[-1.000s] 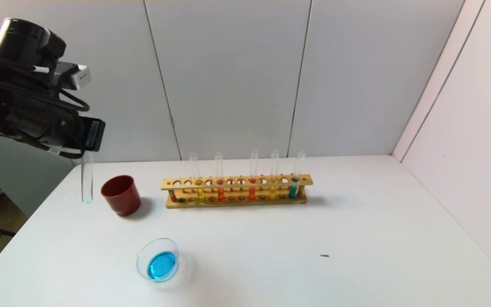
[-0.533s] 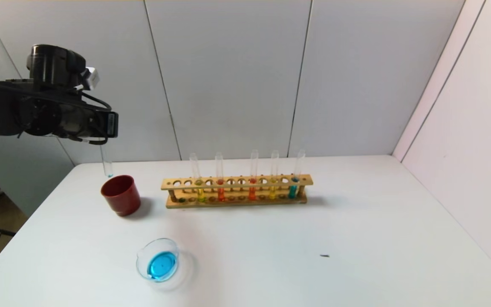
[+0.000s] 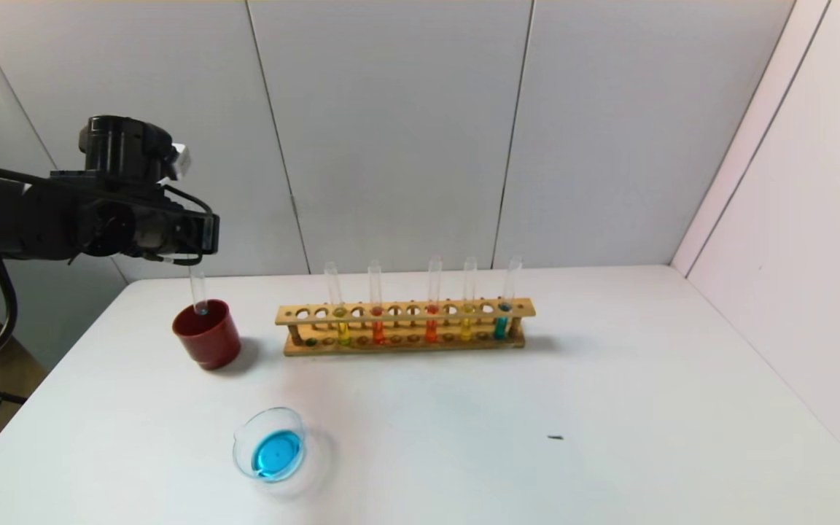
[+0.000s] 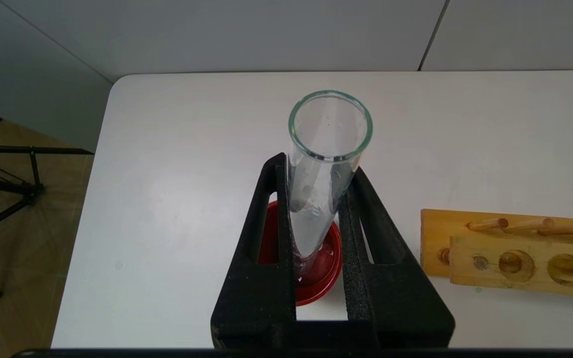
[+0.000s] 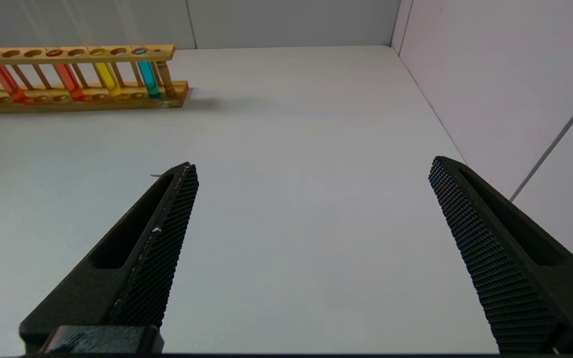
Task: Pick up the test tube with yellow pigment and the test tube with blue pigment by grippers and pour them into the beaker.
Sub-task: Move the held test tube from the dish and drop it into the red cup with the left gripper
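Starting at your far left, your left gripper [image 3: 197, 244] hangs in the air above the back left part of the white table [image 3: 609, 379], its black fingers [image 4: 266, 233] pressed against either side of a clear glass test tube [image 3: 198, 292]. This is the test tube with blue pigment, now looking nearly empty, held upright with its open mouth up. Its rounded bottom end sits at or just inside the mouth of the dark red cup [image 3: 207, 335] directly beneath it; in the left wrist view the tube [image 4: 324, 169] runs down between the fingers toward the cup's red inside [image 4: 329, 258]. Nearer to you and a little to the right, the beaker [image 3: 270, 452] stands on the table, well apart from the cup, with bright blue liquid pooled in its bottom. Moving right, a wooden rack [image 3: 405, 324] stands across the back middle of the table and holds five upright tubes. From its left end these are the test tube with yellow pigment [image 3: 338, 306], pale and slightly greenish, then an orange-red tube [image 3: 376, 306], a second orange-red tube [image 3: 432, 302], a golden-yellow tube [image 3: 467, 302], and a teal tube [image 3: 505, 299] near the right end. Farther right and closer to you lies a tiny dark speck [image 3: 555, 437]. Your right gripper [image 5: 311, 169] appears only in its own wrist view, well above bare table to the right of the rack, its two fingers spread wide and holding nothing.
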